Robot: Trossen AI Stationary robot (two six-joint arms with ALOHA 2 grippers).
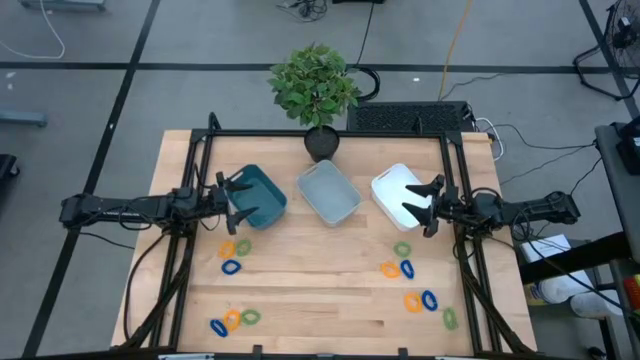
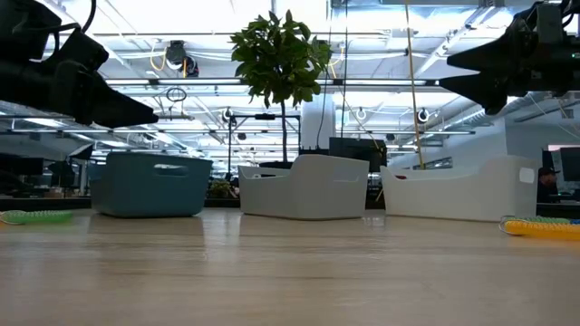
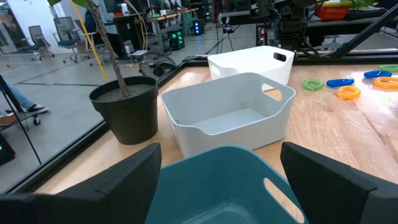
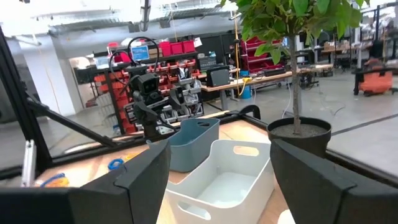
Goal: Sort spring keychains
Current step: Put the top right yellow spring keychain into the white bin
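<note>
Three bins stand in a row across the back of the tabletop [image 1: 300,270] — a teal bin [image 1: 258,195], a grey-blue bin [image 1: 329,192] and a white bin [image 1: 398,190] — with one potted plant [image 1: 316,90] behind the middle one.

The spring keychains lie in four loose clusters nearer the front, twelve in all, three to each cluster: one cluster [image 1: 235,252] just in front of the teal bin, one [image 1: 234,319] at the front left, one [image 1: 399,262] in front of the white bin, one [image 1: 428,304] at the front right. Each is a small coiled plastic ring, lying flat, in blue, orange or green.

The left gripper [image 1: 232,200] hangs over the teal bin, jaws spread and empty; the right gripper [image 1: 425,207] hangs over the white bin, likewise released.

From table height only a few keychains show — a green one [image 2: 36,216] at the left edge, an orange one [image 2: 542,228] at the right with green and blue behind it. The left wrist view looks at a slant into the bare inside of the grey-blue bin.
</note>
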